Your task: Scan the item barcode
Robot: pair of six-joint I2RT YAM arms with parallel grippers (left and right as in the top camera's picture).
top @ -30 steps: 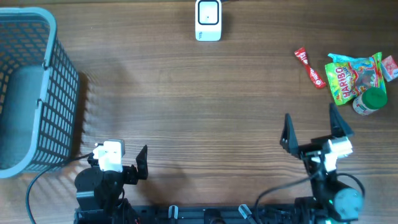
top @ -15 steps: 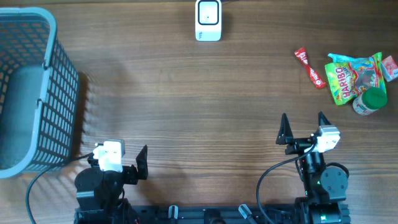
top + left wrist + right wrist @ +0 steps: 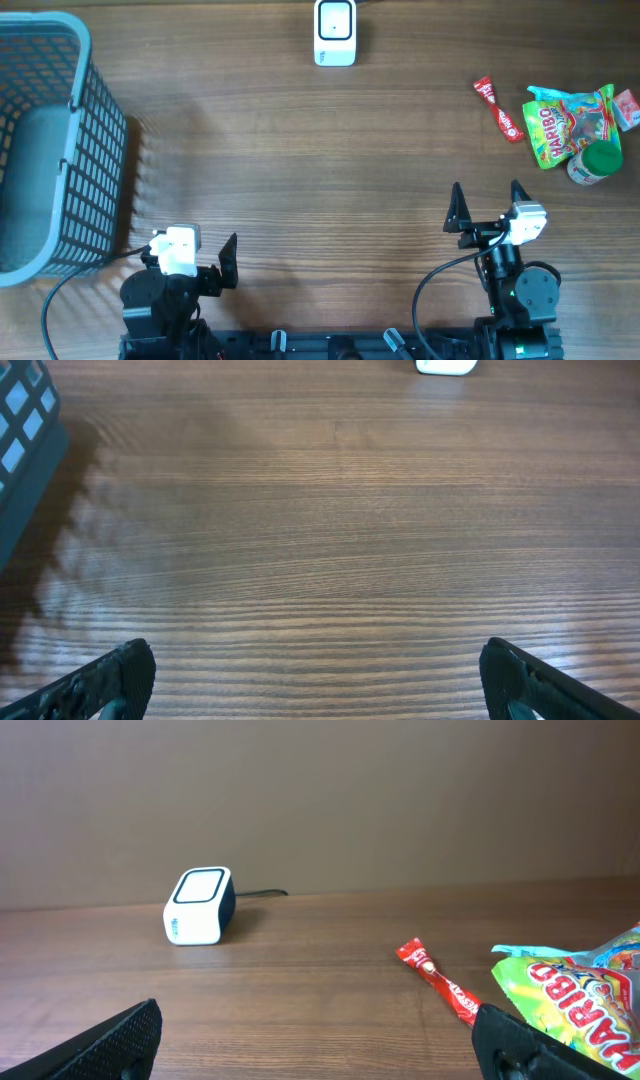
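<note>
At the surface's near edge the left jaws and right jaws are held wide apart; the Haribo bag [image 3: 568, 125] is seen by its right edge.

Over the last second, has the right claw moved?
Yes: the right claw swung slightly left, away from the Haribo bag.

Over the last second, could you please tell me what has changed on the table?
The right gripper shifted slightly left and turned, then held still, open and empty. Nothing was grasped or released. The left gripper, scanner, basket and snacks stayed put.
</note>
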